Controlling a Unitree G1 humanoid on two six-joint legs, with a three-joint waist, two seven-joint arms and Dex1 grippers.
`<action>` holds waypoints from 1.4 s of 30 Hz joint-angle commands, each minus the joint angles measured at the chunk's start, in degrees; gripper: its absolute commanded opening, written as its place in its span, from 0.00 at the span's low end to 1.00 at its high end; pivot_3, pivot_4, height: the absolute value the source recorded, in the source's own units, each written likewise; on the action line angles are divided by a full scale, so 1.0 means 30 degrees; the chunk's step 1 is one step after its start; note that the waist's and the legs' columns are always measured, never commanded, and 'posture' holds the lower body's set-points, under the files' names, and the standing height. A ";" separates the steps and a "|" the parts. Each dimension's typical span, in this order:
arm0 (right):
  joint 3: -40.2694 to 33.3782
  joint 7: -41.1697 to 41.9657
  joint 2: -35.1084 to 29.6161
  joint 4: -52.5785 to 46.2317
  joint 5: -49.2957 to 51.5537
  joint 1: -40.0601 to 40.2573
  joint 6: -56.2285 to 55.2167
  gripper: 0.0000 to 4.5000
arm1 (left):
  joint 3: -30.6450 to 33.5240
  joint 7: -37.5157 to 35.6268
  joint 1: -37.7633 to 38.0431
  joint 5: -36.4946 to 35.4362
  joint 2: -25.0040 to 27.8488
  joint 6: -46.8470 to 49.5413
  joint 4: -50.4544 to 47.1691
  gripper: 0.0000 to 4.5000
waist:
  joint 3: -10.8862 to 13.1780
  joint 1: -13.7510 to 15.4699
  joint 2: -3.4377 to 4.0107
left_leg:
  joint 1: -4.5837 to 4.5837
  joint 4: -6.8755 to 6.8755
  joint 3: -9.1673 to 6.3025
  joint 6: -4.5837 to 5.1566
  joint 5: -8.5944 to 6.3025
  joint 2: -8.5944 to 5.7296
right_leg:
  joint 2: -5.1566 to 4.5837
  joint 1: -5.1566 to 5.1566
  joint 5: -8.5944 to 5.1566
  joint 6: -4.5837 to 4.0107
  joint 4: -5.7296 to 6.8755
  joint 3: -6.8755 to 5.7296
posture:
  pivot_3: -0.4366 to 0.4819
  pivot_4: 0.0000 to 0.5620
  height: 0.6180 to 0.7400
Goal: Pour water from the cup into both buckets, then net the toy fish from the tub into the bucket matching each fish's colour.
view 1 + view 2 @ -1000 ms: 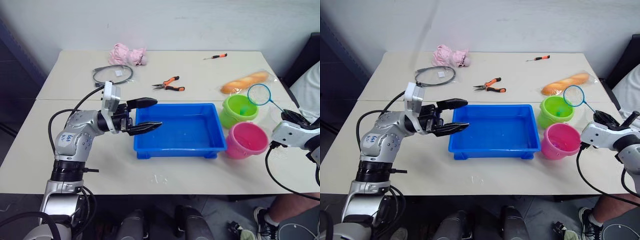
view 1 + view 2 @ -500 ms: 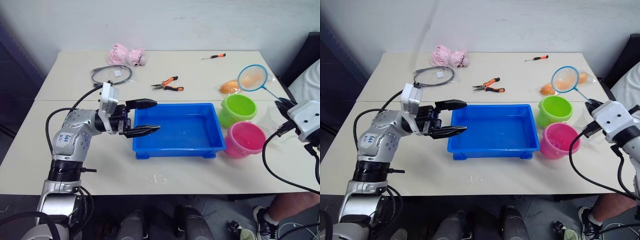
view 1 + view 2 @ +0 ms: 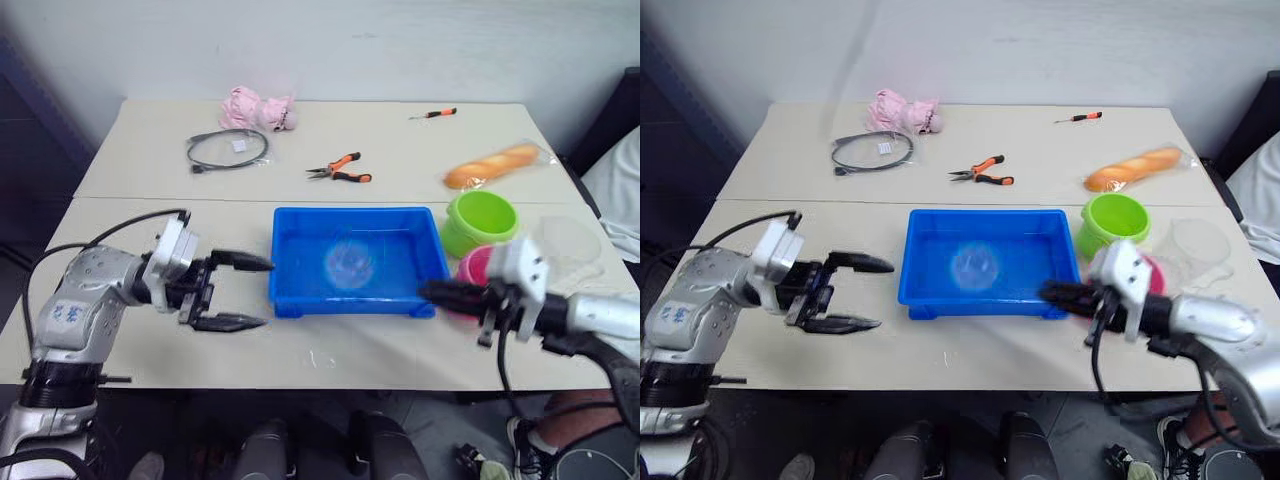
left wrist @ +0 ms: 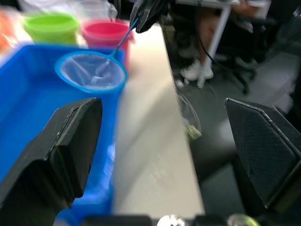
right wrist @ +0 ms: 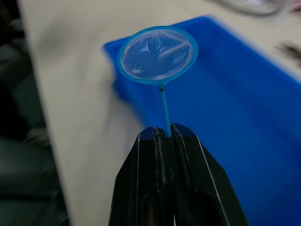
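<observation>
The blue tub (image 3: 350,212) sits mid-table. My right gripper (image 3: 432,292) is at the tub's front right corner, shut on the thin handle of the net (image 3: 348,263). The net's blue hoop (image 5: 157,54) hangs over the middle of the tub. My left gripper (image 3: 255,293) is open and holds nothing, above the table just left of the tub. Right of the tub stands the lime green bucket (image 3: 482,218). In front of it the pink bucket (image 3: 472,265) is partly hidden by my right gripper. The clear cup (image 3: 570,240) stands right of the buckets. The toy fish are out of view.
At the back of the table lie orange-handled pliers (image 3: 340,168), a coiled black cable (image 3: 227,149), a pink soft toy (image 3: 255,108), a small screwdriver (image 3: 432,114) and a bagged bread loaf (image 3: 495,165). A person in white (image 3: 620,190) sits at the right edge.
My right gripper has swung the net from above the green bucket down and left to over the tub. My left gripper has drawn back from the tub's left rim toward the table's front.
</observation>
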 commanded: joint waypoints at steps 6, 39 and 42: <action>0.5529 0.1089 0.3309 0.4013 -0.5510 -0.0462 -0.4750 0.00 | 0.0883 -0.0709 0.2999 0.0808 0.1335 -0.1837 -0.0787 0.99 | -0.0011 -0.0099 -0.0018 | 0.0010 -0.0001 0.0000 -0.0001 -0.0006 -0.0019 | -0.0031 -0.0001 -0.0004 -0.0007 -0.0019 -0.0013 | 0.48 0.27 1.00; -0.8853 0.7794 0.0091 0.3152 -0.1174 0.6044 -0.8212 0.98 | 0.4994 0.2180 0.4961 0.4465 0.3571 -0.6512 0.6586 1.00 | -0.0035 -0.0040 -0.0056 | 0.0051 -0.0072 -0.0014 -0.0009 -0.0037 -0.0013 | -0.0056 0.0010 -0.0020 -0.0035 -0.0022 -0.0051 | 0.48 0.27 1.00; -1.0689 0.8978 -0.0956 0.5013 -0.1570 0.6718 -0.8240 0.98 | 0.4546 0.1906 0.3897 0.5332 0.4054 -0.8374 0.9535 1.00 | -0.0045 -0.0039 -0.0069 | 0.0068 -0.0086 -0.0013 0.0013 -0.0052 -0.0015 | -0.0072 0.0013 -0.0020 -0.0036 -0.0034 -0.0059 | 0.48 0.27 1.00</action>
